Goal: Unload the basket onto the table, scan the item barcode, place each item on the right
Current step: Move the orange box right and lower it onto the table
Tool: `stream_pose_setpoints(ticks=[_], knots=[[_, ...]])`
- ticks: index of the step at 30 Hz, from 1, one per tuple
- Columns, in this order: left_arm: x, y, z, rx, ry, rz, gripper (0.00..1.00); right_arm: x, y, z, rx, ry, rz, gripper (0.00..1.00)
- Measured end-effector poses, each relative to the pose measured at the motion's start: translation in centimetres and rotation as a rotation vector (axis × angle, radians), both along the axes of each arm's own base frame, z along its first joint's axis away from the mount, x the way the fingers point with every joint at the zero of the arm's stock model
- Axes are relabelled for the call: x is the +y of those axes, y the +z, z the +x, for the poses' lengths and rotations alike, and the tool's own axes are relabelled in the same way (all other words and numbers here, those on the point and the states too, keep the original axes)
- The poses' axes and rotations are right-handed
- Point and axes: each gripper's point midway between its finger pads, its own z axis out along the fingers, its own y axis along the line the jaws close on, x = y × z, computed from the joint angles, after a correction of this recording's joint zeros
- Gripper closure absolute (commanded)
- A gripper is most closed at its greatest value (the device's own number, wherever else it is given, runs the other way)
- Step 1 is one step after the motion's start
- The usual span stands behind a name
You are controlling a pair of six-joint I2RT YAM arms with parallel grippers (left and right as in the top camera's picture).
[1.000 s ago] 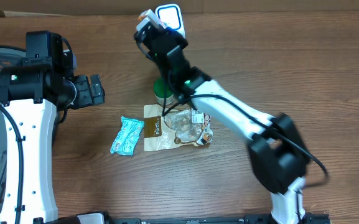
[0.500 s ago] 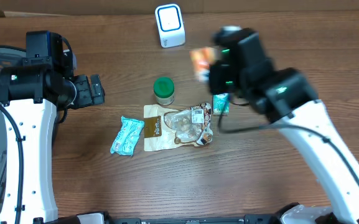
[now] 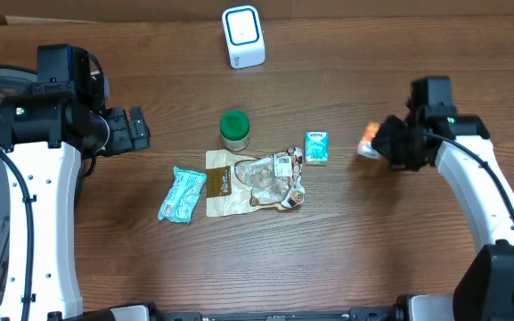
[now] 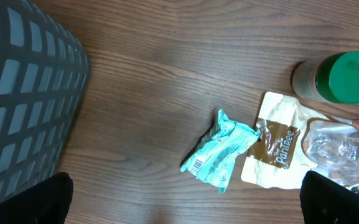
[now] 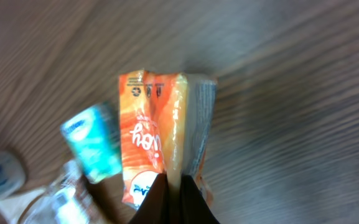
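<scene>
The right gripper (image 3: 386, 144), at the right of the overhead frame, is closed tight on the orange packet (image 3: 368, 141), so it should, I think, set it down on the table, away from the scanner (image 3: 243, 36) at top centre; the left gripper (image 3: 137, 130) stands wide open, empty.

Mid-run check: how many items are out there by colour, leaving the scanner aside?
Teal: 2, wrapper and small pack
Green-lidded: 1, jar
Tan: 1, pouch
Orange: 1, packet in the right claw
Total: 5
</scene>
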Motion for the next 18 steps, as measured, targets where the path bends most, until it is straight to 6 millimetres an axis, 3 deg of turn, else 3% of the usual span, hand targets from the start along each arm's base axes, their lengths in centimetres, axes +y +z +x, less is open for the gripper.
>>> stream_pose_setpoints(ticks=[4, 5, 6, 8, 15, 18], knots=[[0.0, 0.0, 0.0, 0.0, 0.0, 0.0, 0.01, -1.8, -3.1, -1.2, 0.025, -0.076, 0.017, 0.87], [0.0, 0.0, 0.0, 0.0, 0.0, 0.0, 0.01, -2.0, -3.6, -1.5, 0.034, -0.087, 0.02, 0.79], [0.0, 0.0, 0.0, 0.0, 0.0, 0.0, 0.0, -2.2, -4.1, -1.9, 0.046, -0.098, 0.022, 0.62], [0.0, 0.0, 0.0, 0.0, 0.0, 0.0, 0.0, -2.4, -4.7, -2.7, 0.073, -0.117, 0.03, 0.49], [0.0, 0.0, 0.0, 0.0, 0.0, 0.0, 0.0, -1.6, -4.8, -3.8, 0.12, -0.101, 0.072, 0.46], [0.0, 0.0, 0.0, 0.0, 0.0, 0.0, 0.01, -0.9, -3.9, -3.4, 0.11, -0.062, 0.104, 0.46]])
